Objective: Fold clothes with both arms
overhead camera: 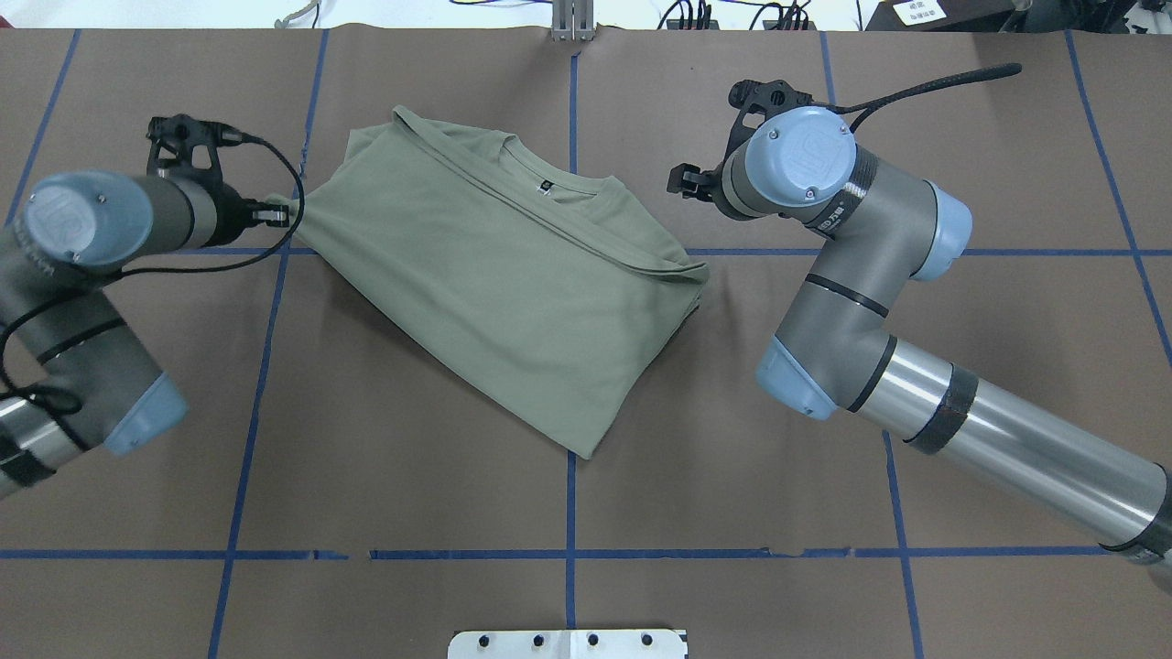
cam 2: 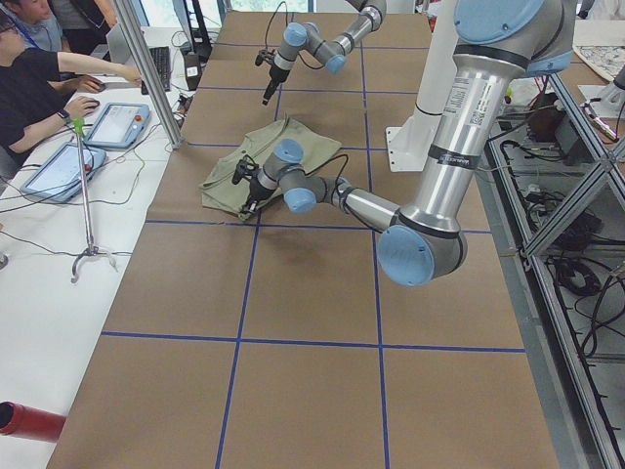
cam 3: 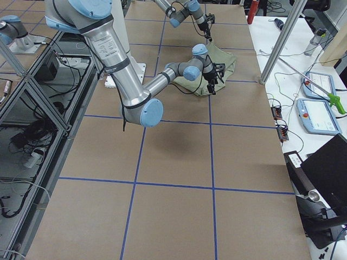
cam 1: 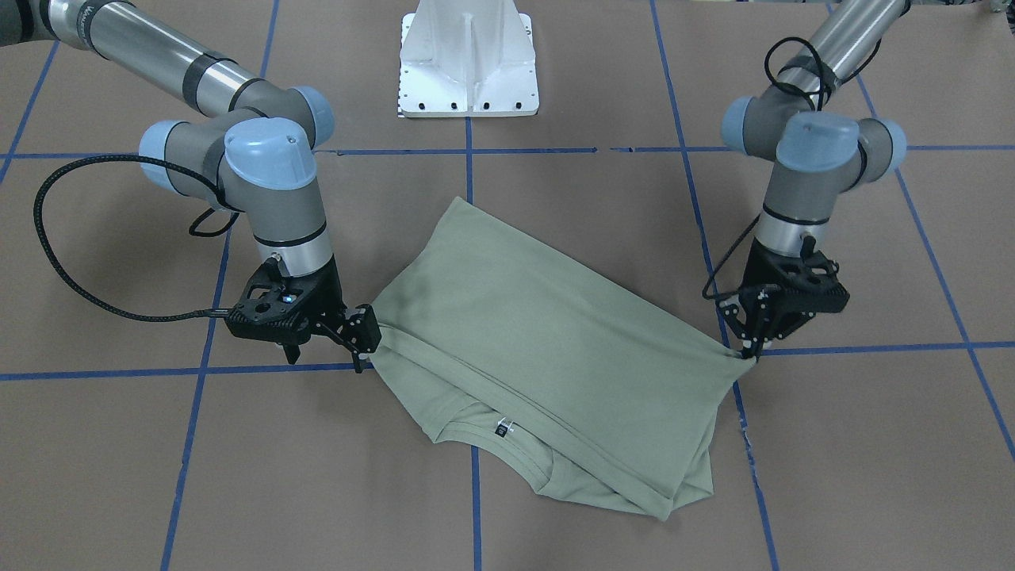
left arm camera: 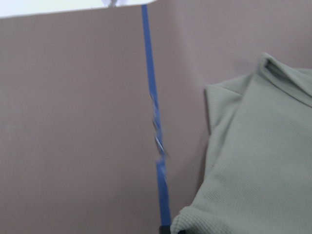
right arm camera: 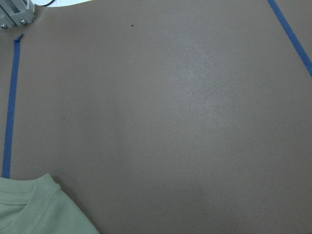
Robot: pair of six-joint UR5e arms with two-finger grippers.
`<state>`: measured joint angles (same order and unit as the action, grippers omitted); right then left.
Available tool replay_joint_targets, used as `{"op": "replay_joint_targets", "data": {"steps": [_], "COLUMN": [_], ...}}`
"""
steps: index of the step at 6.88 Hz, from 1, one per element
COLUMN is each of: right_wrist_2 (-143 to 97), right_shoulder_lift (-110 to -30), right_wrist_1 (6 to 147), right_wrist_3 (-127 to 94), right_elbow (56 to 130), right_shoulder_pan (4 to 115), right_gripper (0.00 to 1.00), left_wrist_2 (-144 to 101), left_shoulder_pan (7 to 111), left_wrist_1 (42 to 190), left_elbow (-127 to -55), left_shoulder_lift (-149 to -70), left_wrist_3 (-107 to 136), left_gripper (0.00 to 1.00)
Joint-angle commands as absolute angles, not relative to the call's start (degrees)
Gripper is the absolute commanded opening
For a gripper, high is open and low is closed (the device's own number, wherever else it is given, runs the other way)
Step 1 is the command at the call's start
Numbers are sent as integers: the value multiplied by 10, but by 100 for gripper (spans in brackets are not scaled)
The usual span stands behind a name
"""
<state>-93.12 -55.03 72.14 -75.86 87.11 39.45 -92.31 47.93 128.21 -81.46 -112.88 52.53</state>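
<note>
the pale sage-green long-sleeved knit shirt (cam 1: 539,333) lies folded and askew around the middle of the brown worktop (cam 1: 158,476), nearer the edge farthest from me. my left gripper (cam 1: 747,354) is clenched on one small corner of it. my right gripper (cam 1: 365,347) stands spread and empty just beside the opposite edge. i judge that a one-sided pull now would drag the layers apart, or the thin pinch would slip off.

Sage-green shirt (cam 1: 539,333) on a brown table (cam 1: 95,460) gridded with blue tape (cam 1: 475,515).
</note>
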Motion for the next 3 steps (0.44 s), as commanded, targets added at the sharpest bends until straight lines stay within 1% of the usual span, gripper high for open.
{"op": "replay_joint_targets", "data": {"steps": [1,2,3], "right_wrist_2": [-931,-932,-932], "right_shoulder_lift": [-551,-550,-542], "right_wrist_1": [721,722,722], "right_wrist_3": [-775,-775,-774], "right_elbow": [902,915,913], "right_shoulder_pan": [380,371,363], "right_gripper": [100,100,100], "left_wrist_2": [-922,-920,-922], "left_shoulder_pan": [529,541,564], "left_wrist_1": [1333,1365,1368], "left_elbow": [-557,-500,-503], "left_shoulder_lift": [-1309,-1332,-1328], "left_wrist_3": [479,436,381], "left_gripper": [0,0,0]}}
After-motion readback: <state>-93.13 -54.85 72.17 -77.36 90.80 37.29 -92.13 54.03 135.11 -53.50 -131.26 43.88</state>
